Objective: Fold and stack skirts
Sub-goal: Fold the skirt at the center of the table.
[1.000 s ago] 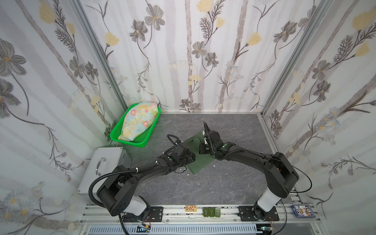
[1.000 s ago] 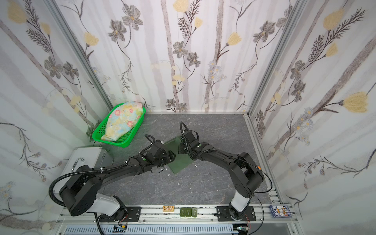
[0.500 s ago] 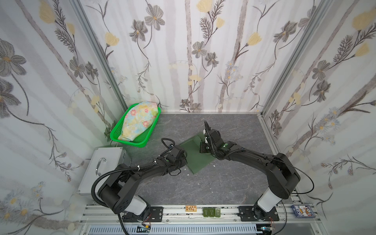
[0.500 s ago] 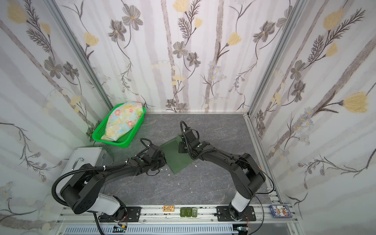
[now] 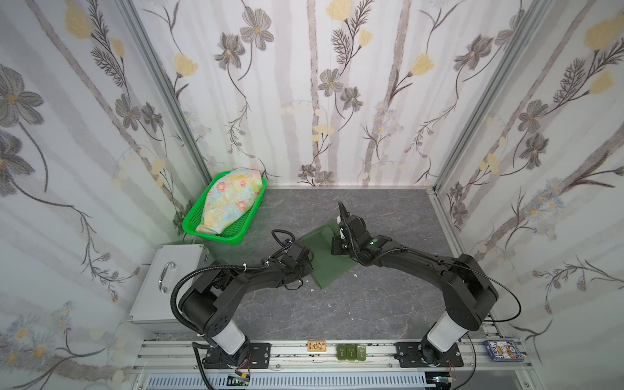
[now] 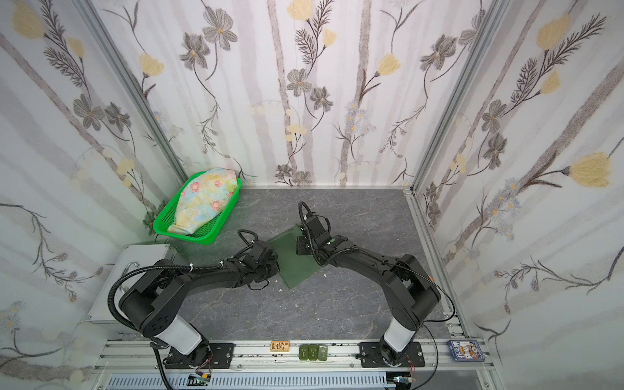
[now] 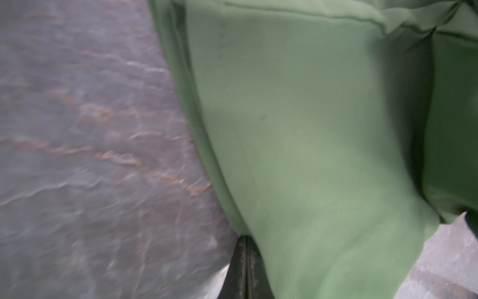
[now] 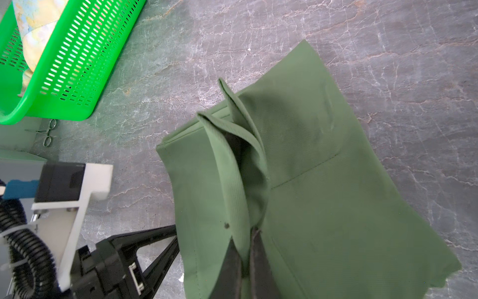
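Your left hand: open a second ago, now clamped on the near-left edge of the olive skirt. That skirt lies mid-surface. Your right hand: still pinching its raised far fold. Far left: floral skirt, unmoved in the basket.

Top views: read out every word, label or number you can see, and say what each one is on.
No text is legible anywhere.
The tan tag on the front rail: dark marks, too small to read.
The blue box at the rail's end: printed design, too blurred to read.
The green blocks on the rail: no readable marks.
The olive skirt, floral skirt, green basket: no text visible.
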`<state>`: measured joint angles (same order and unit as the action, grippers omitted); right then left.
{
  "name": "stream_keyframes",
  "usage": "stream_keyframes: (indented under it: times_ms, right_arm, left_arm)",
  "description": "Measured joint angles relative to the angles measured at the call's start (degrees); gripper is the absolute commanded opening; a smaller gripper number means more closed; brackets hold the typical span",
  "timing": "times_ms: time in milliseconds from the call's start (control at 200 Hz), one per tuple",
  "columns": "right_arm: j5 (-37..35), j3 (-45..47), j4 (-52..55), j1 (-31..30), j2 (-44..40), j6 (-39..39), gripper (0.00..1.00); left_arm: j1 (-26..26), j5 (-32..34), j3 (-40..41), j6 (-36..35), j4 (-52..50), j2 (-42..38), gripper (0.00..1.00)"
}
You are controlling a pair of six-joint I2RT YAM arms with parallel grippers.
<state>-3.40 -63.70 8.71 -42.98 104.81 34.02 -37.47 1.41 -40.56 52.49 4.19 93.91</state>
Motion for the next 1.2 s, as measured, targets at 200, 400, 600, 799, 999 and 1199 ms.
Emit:
stream_keyframes:
  times_ms: [200,400,600,799,999,1199]
  right_arm:
    - [-0.68,0.04,1.79,-2.27,-0.98,0.09,0.00]
    - [-1.03,-1.99,4.04,-3.52,-1.01,1.53,0.00]
    - [-1.46,-4.98,4.57,-4.61,-0.98,2.54,0.00]
    - [0.63,-5.64,4.55,-6.08,-0.98,3.58,0.00]
    - [2.97,-5.62,4.07,-6.93,1.46,4.98,0.00]
    - [4.20,-4.61,2.91,-7.19,3.23,6.36,0.00]
  left_arm:
    - [-0.68,-0.44,-2.75,-0.07,1.31,2.86,0.00]
    - [-1.55,-1.22,-3.39,-0.28,3.19,4.26,0.00]
    - [-1.95,-1.27,-2.25,-0.11,5.01,4.02,0.00]
    - [-2.12,-1.40,-1.42,0.02,6.08,3.76,0.00]
    - [-2.21,-1.62,-0.44,0.22,6.62,3.04,0.00]
    - [-2.23,-2.05,1.68,0.83,6.19,0.79,0.00]
